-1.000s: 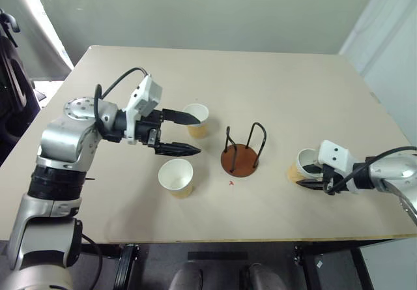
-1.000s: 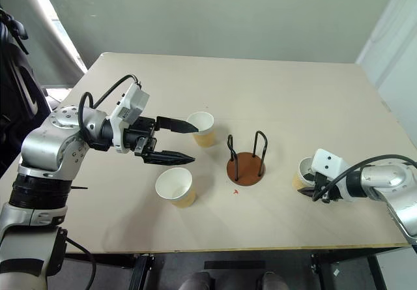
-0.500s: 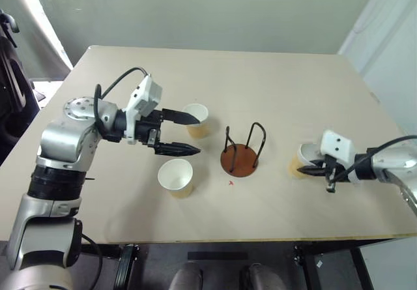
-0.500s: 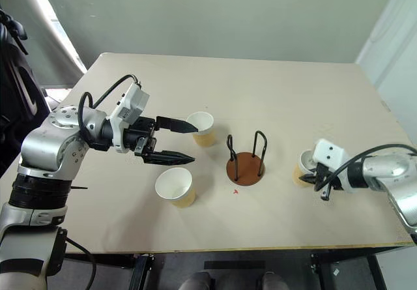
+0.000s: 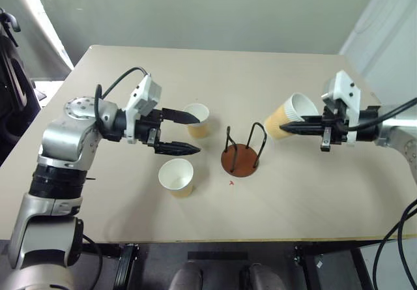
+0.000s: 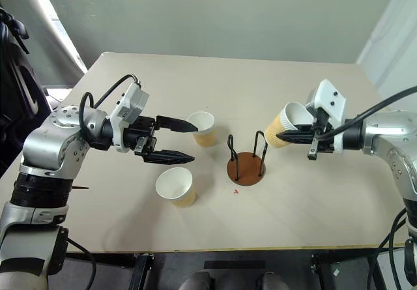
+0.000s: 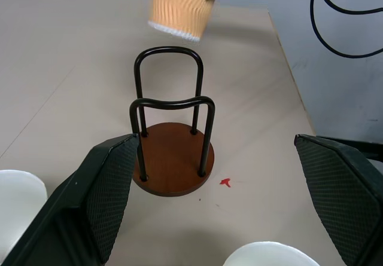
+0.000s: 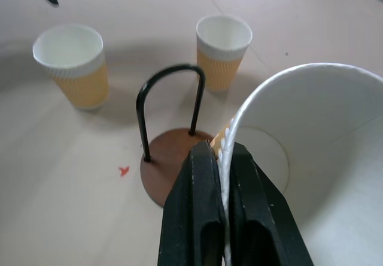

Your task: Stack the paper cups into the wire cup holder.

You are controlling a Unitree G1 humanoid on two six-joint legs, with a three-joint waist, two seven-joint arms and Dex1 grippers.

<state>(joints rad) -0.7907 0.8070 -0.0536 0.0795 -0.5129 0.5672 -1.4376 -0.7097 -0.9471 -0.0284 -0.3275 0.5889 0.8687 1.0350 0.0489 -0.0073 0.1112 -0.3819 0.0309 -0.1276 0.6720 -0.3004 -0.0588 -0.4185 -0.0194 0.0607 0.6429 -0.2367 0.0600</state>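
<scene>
My right gripper (image 5: pixel 294 128) is shut on the white rim of one paper cup (image 5: pixel 283 119). It holds the cup tilted in the air, just above and to the right of the wire cup holder (image 5: pixel 239 158). In the right wrist view the fingers (image 8: pixel 206 182) pinch the cup's wall (image 8: pixel 302 158) over the holder's brown base (image 8: pixel 170 158). The holder is empty. Two more paper cups stand upright on the table, one behind (image 5: pixel 196 120) and one in front (image 5: pixel 176 176) of my left gripper (image 5: pixel 198 135). That gripper hovers open to the left of the holder, holding nothing.
A small red mark (image 5: pixel 231 183) lies on the tan table (image 5: pixel 273 75) just in front of the holder. The table's front edge (image 5: pixel 260 240) runs close below. Dark equipment (image 5: pixel 12 75) stands off the table's left side.
My right gripper has lifted the cup off the table at the right and carried it up and left to beside the holder's wire loops. The left arm has not moved.
</scene>
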